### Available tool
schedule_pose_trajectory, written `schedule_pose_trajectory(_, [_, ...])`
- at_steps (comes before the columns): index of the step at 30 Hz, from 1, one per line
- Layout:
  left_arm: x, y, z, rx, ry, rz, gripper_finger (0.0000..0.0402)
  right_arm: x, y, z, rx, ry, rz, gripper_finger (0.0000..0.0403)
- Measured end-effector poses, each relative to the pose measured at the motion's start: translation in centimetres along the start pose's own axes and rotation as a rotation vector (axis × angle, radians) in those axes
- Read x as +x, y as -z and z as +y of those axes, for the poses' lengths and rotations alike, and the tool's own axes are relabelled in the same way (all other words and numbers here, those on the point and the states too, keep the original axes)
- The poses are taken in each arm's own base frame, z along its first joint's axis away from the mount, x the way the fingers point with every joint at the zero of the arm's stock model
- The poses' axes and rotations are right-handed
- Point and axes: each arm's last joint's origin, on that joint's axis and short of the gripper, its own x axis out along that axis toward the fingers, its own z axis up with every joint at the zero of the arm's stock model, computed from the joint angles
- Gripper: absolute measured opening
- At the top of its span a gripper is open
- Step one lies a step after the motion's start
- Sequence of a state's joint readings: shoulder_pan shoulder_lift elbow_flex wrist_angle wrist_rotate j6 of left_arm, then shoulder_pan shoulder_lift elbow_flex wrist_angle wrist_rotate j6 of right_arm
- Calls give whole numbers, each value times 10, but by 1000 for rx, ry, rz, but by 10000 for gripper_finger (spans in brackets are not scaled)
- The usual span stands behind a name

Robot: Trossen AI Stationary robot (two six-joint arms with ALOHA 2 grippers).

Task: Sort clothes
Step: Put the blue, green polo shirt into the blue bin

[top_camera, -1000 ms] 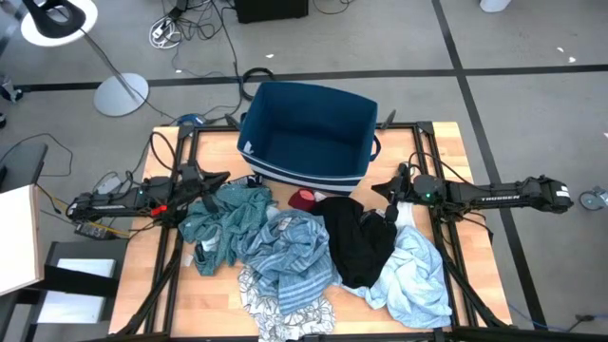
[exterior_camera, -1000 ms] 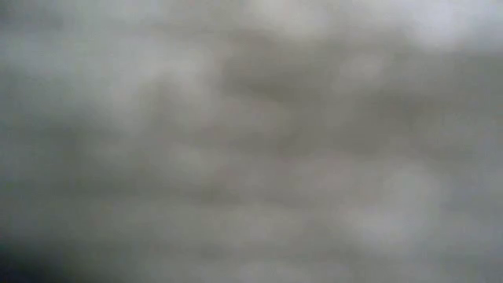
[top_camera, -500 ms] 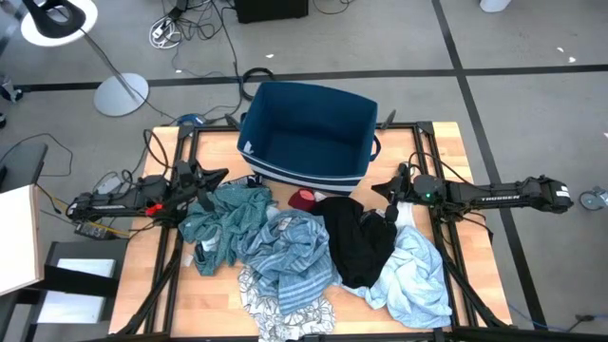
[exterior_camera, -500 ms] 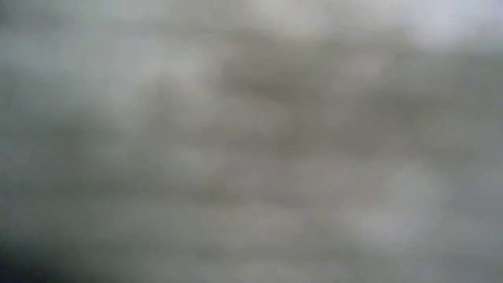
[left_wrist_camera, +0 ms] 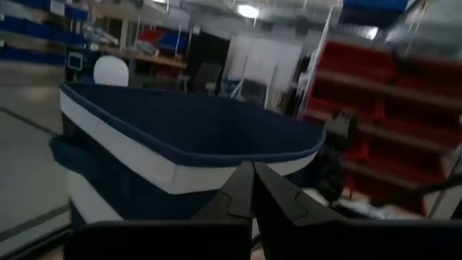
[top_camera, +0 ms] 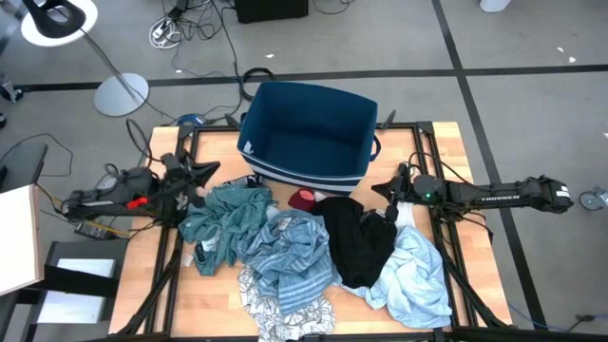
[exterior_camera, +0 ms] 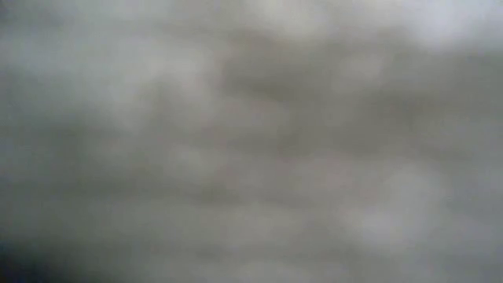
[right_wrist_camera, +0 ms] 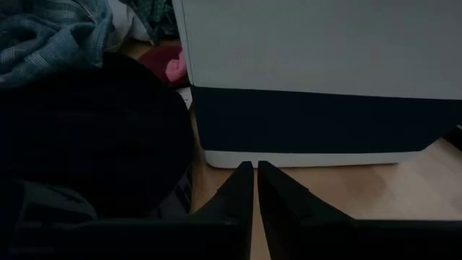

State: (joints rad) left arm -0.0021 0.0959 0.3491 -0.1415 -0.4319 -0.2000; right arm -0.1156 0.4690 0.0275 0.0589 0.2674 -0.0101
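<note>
High view, clothes (top_camera: pixel 304 252) heaped beside bin (top_camera: pixel 309 138), left fingers (top_camera: pixel 202 175) closed

Pale wooden worktop (top_camera: pixel 142 285) mid-frame, carrying dark blue bin (top_camera: pixel 309 133) at top centre and, below it, heaped clothes (top_camera: pixel 304 252) spread left to lower right.

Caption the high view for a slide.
Clothes pile before the bin; left gripper and right gripper flank it, shut.

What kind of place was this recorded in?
Likely a lab or workshop in a warehouse-like space: a wooden table on a grey floor strewn with cables, a lamp stand, and red storage racks behind the bin.
</note>
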Motion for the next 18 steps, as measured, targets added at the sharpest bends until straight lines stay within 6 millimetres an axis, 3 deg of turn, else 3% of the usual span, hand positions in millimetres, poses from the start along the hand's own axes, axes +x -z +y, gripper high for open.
schedule_pose_trajectory(7, [15,-58,-19,164,-21,251,17,0,0,0,0,0,0,22])
schedule_pose_trajectory(18, [44,-113,-48,276,-119,807,17,0,0,0,0,0,0,22])
